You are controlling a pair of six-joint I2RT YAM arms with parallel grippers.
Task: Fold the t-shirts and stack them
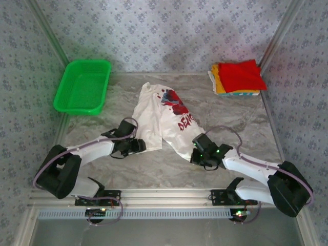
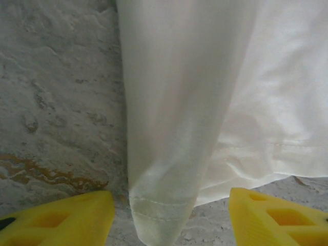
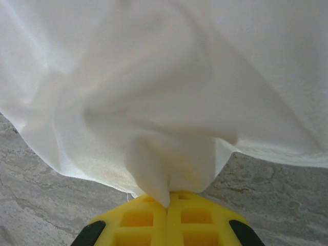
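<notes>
Green basket (image 1: 82,87): you will find it at the far left of the counter (image 1: 128,174), beside the left wall and well apart from the cloth.

Left hand (image 1: 139,147): it sits low over the counter at the near left edge of the white t-shirt (image 1: 154,123). In your left wrist view its yellow fingers (image 2: 61,220) are spread. A hemmed fold of the white cloth lies between them, and neither finger is closed on it.

White t-shirt: it lies mid-counter between your two arms, rumpled and partly doubled over. It runs from the far left towards the near right. The red print (image 1: 177,107) faces up on its right half.

Right hand (image 1: 197,149): it is at the near right end of the white t-shirt. In your right wrist view the yellow fingers (image 3: 138,220) are pressed together on a pinch of white cloth. The cloth gathers to a point at the tips and spreads out over the marbled counter.

Folded t-shirts (image 1: 238,77): these are stacked in the far right corner of the counter. Red is on top with yellow-orange under it, and paler layers show at the near edge. The stack is well apart from the white t-shirt.
</notes>
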